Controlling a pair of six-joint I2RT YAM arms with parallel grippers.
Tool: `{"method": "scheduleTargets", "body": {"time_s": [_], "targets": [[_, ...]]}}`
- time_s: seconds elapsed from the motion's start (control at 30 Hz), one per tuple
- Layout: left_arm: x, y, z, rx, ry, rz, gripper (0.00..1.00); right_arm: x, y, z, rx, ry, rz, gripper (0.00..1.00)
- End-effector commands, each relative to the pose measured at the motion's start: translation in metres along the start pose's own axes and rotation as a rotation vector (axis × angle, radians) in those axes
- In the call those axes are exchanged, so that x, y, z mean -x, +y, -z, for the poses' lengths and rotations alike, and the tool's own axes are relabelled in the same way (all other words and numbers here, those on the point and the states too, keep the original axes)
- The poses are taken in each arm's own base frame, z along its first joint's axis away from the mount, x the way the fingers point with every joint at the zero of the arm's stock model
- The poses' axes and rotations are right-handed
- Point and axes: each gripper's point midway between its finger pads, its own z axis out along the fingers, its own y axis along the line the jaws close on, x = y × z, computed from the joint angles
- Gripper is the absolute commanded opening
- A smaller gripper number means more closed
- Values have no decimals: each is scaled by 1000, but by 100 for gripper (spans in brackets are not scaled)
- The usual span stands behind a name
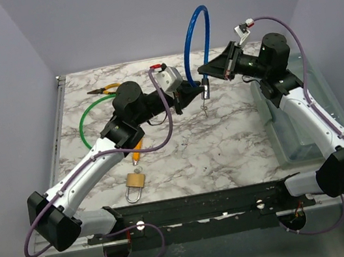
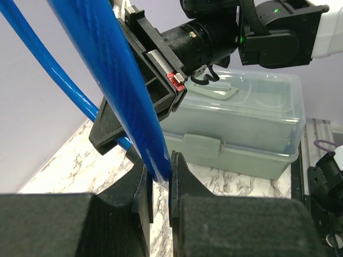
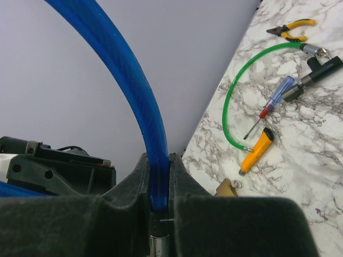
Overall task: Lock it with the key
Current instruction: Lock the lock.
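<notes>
A blue cable lock (image 1: 194, 29) arches above the back of the table, held up between both grippers. My left gripper (image 1: 187, 91) is shut on one end of the blue cable (image 2: 126, 85), which is pinched at the fingertips (image 2: 177, 166). My right gripper (image 1: 207, 70) is shut on the other end, where the cable (image 3: 131, 85) meets a metal tip between the pads (image 3: 177, 171). The two grippers are almost touching. A small key (image 1: 205, 104) dangles below them, above the marble. The lock's body shows between the grippers.
A brass padlock (image 1: 135, 182) lies near the front left. A green cable lock (image 1: 89, 116), yellow pliers (image 1: 104, 89), a screwdriver (image 3: 273, 99) and a yellow tool (image 1: 136, 153) lie on the left. A clear plastic box (image 1: 296, 121) stands at the right edge.
</notes>
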Motion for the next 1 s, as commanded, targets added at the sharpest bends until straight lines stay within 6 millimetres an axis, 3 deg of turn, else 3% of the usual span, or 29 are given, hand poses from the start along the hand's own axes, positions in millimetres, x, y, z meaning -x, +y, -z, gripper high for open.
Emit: {"method": "scheduleTargets", "body": {"time_s": [0.0, 0.2, 0.5, 0.63, 0.97], "targets": [[-11, 4, -5, 15, 31, -56, 0, -2, -4, 1, -35, -22, -35, 1], [-30, 7, -8, 34, 84, -70, 0, -2, -5, 2, -47, -34, -69, 1], [-57, 4, -5, 51, 127, 71, 0, 7, 18, -1, 39, -29, -71, 1], [-56, -4, -1, 32, 111, 116, 0, 7, 25, -1, 66, -20, -67, 0], [-21, 5, 5, 80, 50, 34, 13, -8, 1, 0, 28, -7, -74, 0]]}}
